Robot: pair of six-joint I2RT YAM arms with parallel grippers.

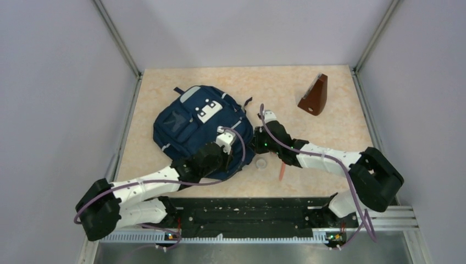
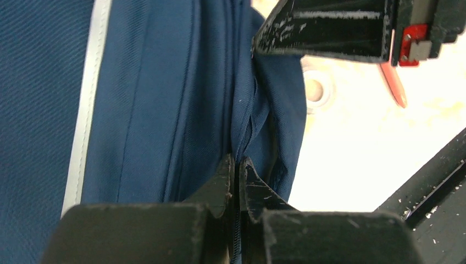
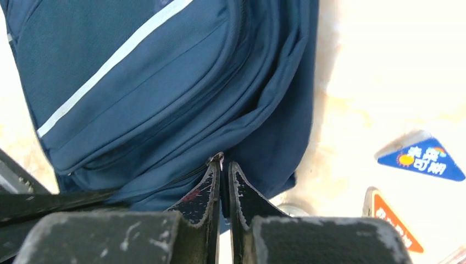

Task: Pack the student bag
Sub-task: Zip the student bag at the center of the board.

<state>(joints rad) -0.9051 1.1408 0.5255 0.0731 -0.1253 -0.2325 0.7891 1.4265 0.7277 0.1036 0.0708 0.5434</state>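
Overhead view looking down from behind, both wrist views close on the student bag [image 1: 184,129]

Left pincer [image 2: 237,165] pinching the student bag [image 2: 154,99]

Its two black fingertips meet on a navy fold along the zipper seam, right of a light grey stripe [image 2: 88,99]. Above, the right pincer [image 2: 275,38] touches the bag's edge. Beyond, on the pale worktop [image 2: 357,148], lie a clear round ring [image 2: 316,88] and a red strip [image 2: 394,82].
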